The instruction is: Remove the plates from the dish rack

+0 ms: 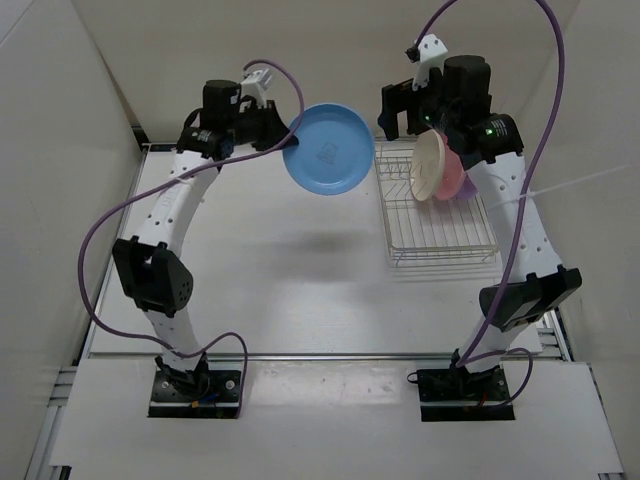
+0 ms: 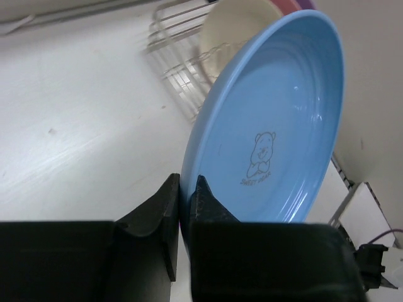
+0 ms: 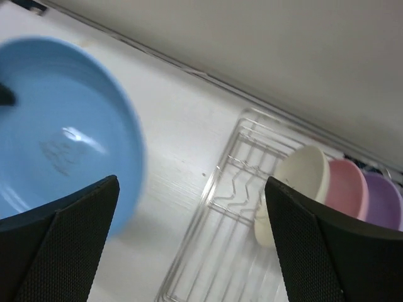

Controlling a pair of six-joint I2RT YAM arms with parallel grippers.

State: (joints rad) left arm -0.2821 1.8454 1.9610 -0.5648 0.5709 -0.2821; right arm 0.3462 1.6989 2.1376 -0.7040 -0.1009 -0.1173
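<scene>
My left gripper (image 1: 290,135) is shut on the rim of the light blue plate (image 1: 325,150) and holds it face up in the air, left of the dish rack (image 1: 440,240). In the left wrist view the jaws (image 2: 184,189) pinch the blue plate's (image 2: 277,126) lower rim. The cream-white plate (image 1: 428,165), the pink plate (image 1: 456,180) and the purple plate (image 1: 470,188) stand on edge in the rack. My right gripper (image 1: 398,108) is open and empty above the rack's far left end. Its view (image 3: 192,211) shows the rack (image 3: 220,207), the cream plate (image 3: 302,176), pink plate (image 3: 346,189), purple plate (image 3: 381,201) and blue plate (image 3: 63,138).
White walls close in the table on the left, back and right. The rack's near half (image 1: 440,225) holds no plates. Purple cables hang from both arms. The rack (image 2: 173,63) and the cream plate (image 2: 239,25) show behind the blue plate in the left wrist view.
</scene>
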